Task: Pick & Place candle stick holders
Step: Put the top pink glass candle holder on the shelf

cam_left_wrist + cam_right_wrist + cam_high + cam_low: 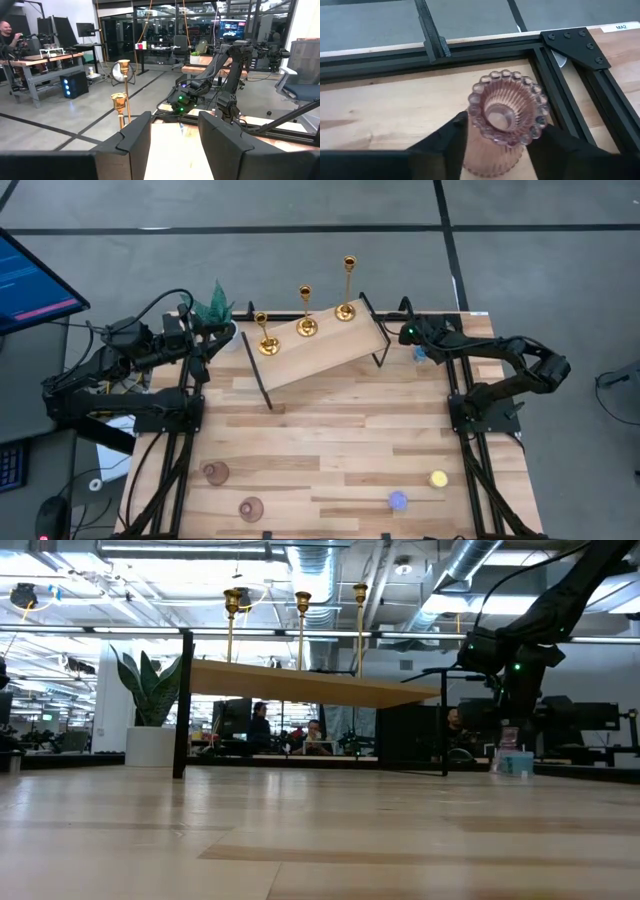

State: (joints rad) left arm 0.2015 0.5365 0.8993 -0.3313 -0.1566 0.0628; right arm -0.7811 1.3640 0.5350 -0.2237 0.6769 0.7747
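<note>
Three gold candlesticks [305,320] stand by their round bases on a raised wooden shelf [320,352] at the table's far middle; they also show in the low view [300,630]. My right gripper [502,132] is at the far right corner, closing on a pink ribbed holder [505,107] with a beaded rim. Two more pink holders [215,473] [251,507] stand at the near left. My left gripper [175,137] is open and empty at the shelf's left end [205,355], with two candlesticks [122,100] just beyond it. My right gripper is closing on the pink holder's ribbed body just below the beaded rim [472,127], one finger on each side. The fingers come slanting down from above. The holder stands upright, mouth up; its bottom is out of frame, so I cannot tell if it is on the table.
A green potted plant [213,305] stands at the far left by my left arm. A blue light [397,500] and a yellow light [438,478] lie at the near right. A small blue thing [420,355] sits by my right gripper. The black frame corner [570,45] lies just beyond the holder.
</note>
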